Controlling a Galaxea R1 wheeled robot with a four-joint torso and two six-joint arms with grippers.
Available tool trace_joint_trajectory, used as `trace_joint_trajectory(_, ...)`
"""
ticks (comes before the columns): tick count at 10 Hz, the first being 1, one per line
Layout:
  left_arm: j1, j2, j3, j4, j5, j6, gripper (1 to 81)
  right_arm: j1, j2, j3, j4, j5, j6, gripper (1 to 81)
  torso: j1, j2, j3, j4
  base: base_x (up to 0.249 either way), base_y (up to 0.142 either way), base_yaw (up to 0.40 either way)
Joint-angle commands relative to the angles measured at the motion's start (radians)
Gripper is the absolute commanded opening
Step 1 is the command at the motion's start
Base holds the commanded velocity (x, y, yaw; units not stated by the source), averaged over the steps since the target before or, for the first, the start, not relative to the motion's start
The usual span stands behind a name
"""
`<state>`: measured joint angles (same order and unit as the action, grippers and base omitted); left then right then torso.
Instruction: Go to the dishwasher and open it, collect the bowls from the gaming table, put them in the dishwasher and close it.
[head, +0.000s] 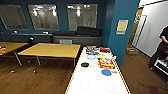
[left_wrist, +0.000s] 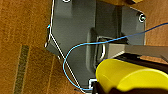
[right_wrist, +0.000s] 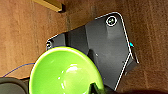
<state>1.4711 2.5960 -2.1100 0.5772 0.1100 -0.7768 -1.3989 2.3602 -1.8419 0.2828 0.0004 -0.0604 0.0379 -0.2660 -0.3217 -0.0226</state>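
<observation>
Left pincer (left_wrist: 100, 87) at the lower edge of the left wrist frame, gripping the yellow bowl (left_wrist: 130, 77); the bowl sat low right in that frame, seen side-on, rim toward frame left. A blue cable (left_wrist: 75, 50) looped across the dark robot base (left_wrist: 72, 27) behind it, over brown wood floor (left_wrist: 22, 30).

Right pincer (right_wrist: 96, 89) at the bottom edge of the right wrist frame, pinching the rim of the green bowl (right_wrist: 65, 72); the bowl's open side faced the camera, inside glossy. Dark base and wood floor behind it too.

Head frame: gaming table (head: 97, 82) ran from bottom centre up the middle, white top with yellow edge. On it: a blue disc (head: 106, 72), a black disc (head: 85, 64), a red printed sheet (head: 106, 63), and mixed coloured items at the far end, too blurred to identify. Wooden worktop (head: 51, 50) left of it, another (head: 10, 46) at the left edge. Dark sofa (head: 75, 38) along a teal wall with framed panels. A person (head: 162, 50) at the right edge, partly cut off.
</observation>
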Motion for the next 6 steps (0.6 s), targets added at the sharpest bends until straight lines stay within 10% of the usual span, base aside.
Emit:
trace_joint_trajectory(1, -0.030, 0.021, -0.070, -0.422, 0.042, 0.397, 1.0, 0.053, -0.030, 0.001, -0.008, -0.063, -0.004, 1.0, 0.000, 0.000, 0.000, 0.000, 0.000, 0.000, 0.000)
trace_joint_trajectory(3, -0.019, 0.058, -0.131, -0.543, 0.037, 0.523, 1.0, 0.048, -0.033, 0.000, -0.008, -0.063, -0.004, 1.0, 0.000, 0.000, 0.000, 0.000, 0.000, 0.000, 0.000)
trace_joint_trajectory(5, -0.019, 0.103, -0.220, -0.801, 0.043, 0.788, 1.0, 0.044, -0.031, -0.002, -0.010, -0.063, -0.004, 1.0, 0.000, 0.000, 0.000, 0.000, 0.000, 0.000, 0.000)
trace_joint_trajectory(6, -0.021, 0.101, -0.230, -0.850, 0.065, 0.876, 1.0, 0.044, -0.030, -0.003, -0.010, -0.063, -0.004, 1.0, 0.000, 0.000, 0.000, 0.000, 0.000, 0.000, 0.000)
